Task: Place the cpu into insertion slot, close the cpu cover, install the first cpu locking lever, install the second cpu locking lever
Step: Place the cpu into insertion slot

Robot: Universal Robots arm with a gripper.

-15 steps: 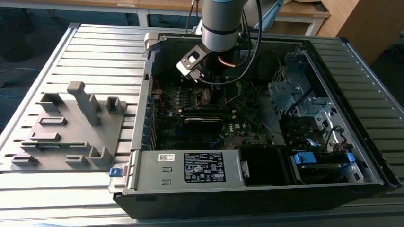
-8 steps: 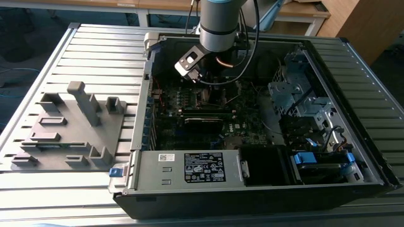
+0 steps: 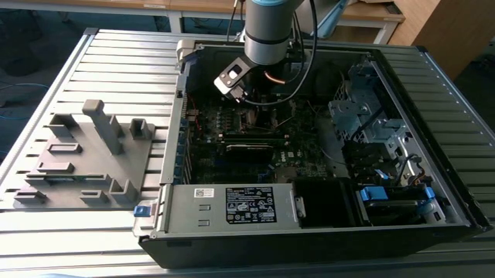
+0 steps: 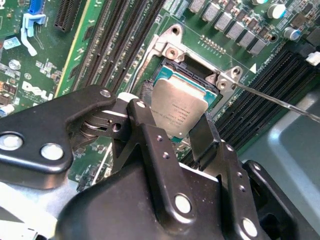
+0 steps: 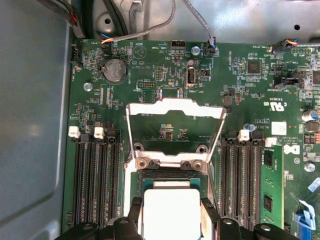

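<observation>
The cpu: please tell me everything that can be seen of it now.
The cpu is a thin square chip with a silvery metal face, small print on it and a green edge. The gripper holds it between two black fingers on opposite sides. It lies face up over the insertion slot; whether it is fully seated cannot be told. The cpu cover stands open, clear of it.

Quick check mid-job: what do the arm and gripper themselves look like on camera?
The arm is a silver-grey cylinder with a light blue ring and a black band; black cables loop beside it, and a pale-edged black block sits at its wrist. In the second wrist view the gripper is matte black, built of angular links with round silvery screws.
</observation>
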